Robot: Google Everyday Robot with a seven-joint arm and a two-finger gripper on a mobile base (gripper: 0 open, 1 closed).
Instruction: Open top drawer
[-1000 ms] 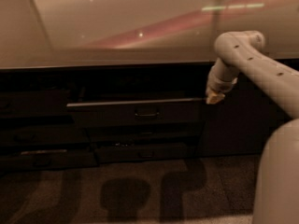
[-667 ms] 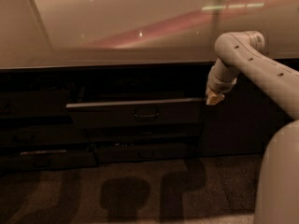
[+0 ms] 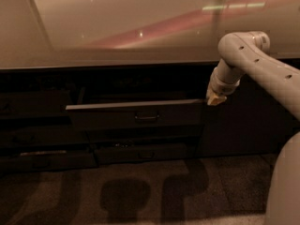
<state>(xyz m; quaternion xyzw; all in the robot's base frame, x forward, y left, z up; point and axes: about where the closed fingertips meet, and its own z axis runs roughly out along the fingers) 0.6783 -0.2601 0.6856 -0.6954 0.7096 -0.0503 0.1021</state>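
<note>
Countertop: a pale slab across the upper half of the view, overhanging a dark cabinet run.

Arm: enters from the right and bends down towards the cabinet face.

Top drawer: directly under the countertop and partly drawn out. Its pale top edge shows as a long, slightly slanted line. A shorter drawer below it also appears to stand a little proud.

Gripper: at the right-hand end of the top drawer's upper edge, touching or just beside the corner. Whether it is wide or narrow cannot be told from this view. The loop handle at the centre of the front is well apart from it and unheld.

Risks, as judged:
- The pull comes from one corner and not from the handle, so the drawer may rack sideways and bind in its runners.
- Contact looks like a hook on the rim, so the gripper may slip off the corner and the drawer would stop short.
- A slip could send the arm into the countertop overhang.

Against the earlier frames: the drawer edge and the gripper sit in practically the same places, with no clear further opening. Travel appears stalled or very slow.
</note>
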